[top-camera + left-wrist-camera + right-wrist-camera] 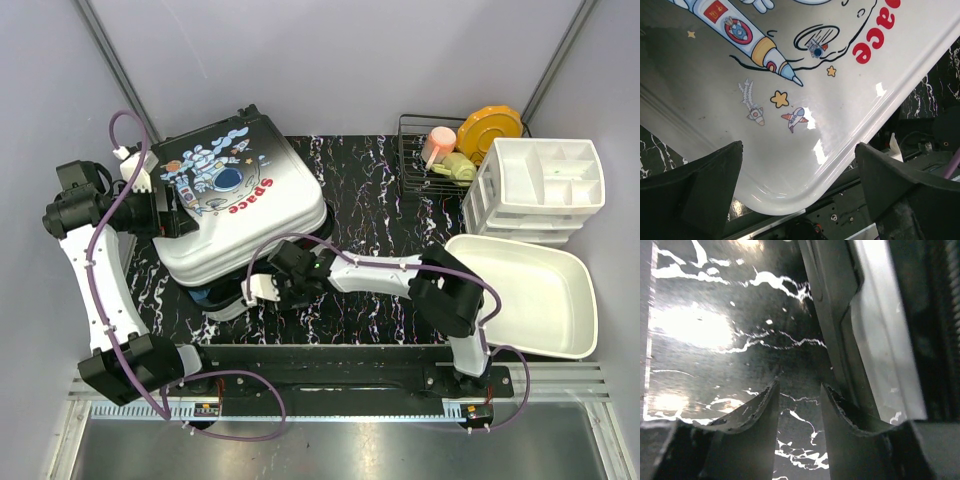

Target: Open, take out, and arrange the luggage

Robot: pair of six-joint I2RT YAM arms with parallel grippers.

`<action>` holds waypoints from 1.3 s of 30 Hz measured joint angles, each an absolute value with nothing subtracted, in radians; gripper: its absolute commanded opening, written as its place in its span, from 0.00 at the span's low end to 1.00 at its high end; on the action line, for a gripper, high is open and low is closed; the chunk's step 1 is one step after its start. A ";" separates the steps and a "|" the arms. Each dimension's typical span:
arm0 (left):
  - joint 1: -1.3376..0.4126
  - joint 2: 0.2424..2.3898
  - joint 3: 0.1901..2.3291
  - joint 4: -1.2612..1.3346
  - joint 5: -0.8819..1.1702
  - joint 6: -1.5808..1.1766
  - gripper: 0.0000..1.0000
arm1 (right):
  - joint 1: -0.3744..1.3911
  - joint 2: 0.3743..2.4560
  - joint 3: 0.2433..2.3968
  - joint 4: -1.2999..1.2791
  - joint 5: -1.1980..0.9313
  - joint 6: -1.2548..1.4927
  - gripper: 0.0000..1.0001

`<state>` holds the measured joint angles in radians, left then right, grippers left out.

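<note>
The luggage [240,195] lies flat on the left of the black marble table [370,215], astronaut and red "Space" print facing up. My left gripper [165,210] is at its left side and stands open. In the left wrist view the wide-apart fingers [715,175] frame a rounded corner of the white shell [790,60] without touching it. My right gripper [255,290] sits low at the suitcase's front edge. In the right wrist view its jaws [800,387] are narrowly apart, with only marble between them. The black trim and white shell [880,340] run along the right.
A white basin [530,290] sits at the right. Behind it stands a white drawer organiser [540,185]. A wire rack [415,150] at the back right holds an orange plate [490,130], a pink cup [437,145] and a green item [457,168].
</note>
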<state>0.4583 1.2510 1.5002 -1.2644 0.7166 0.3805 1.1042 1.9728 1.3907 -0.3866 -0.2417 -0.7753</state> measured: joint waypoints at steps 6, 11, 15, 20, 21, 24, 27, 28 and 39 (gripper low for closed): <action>0.458 1.251 1.483 -1.262 0.725 0.380 0.99 | 1.095 1.916 1.257 -0.348 -0.179 -0.823 0.54; 0.458 1.251 1.478 -1.262 0.735 0.380 0.99 | 1.091 1.765 1.230 -0.355 -0.231 -0.822 0.57; 0.458 1.251 1.477 -1.261 0.738 0.379 0.99 | 1.091 1.726 1.291 -0.325 -0.258 -0.822 0.58; 0.458 1.251 1.477 -1.261 0.739 0.376 0.99 | 1.098 1.816 1.378 -0.300 -0.267 -0.833 0.57; 0.458 1.251 1.477 -1.261 0.739 0.375 0.99 | 1.100 1.846 1.394 -0.302 -0.265 -0.841 0.57; 0.458 1.253 1.477 -1.262 0.739 0.373 0.99 | 1.106 1.865 1.419 -0.336 -0.255 -0.861 0.55; 0.458 1.261 1.482 -1.262 0.738 0.373 0.99 | 1.107 1.866 1.417 -0.338 -0.246 -0.892 0.41; 0.458 1.265 1.483 -1.262 0.738 0.374 0.99 | 1.107 1.863 1.410 -0.327 -0.240 -0.907 0.36; 0.458 1.290 1.484 -1.253 0.746 0.361 0.99 | 1.019 1.823 1.211 -0.314 -0.219 -0.974 0.00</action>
<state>0.4583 1.2903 1.4837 -1.2533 0.7464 0.3607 1.0191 1.8229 1.2110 -0.3138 -0.2192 -0.9741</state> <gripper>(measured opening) 0.988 0.007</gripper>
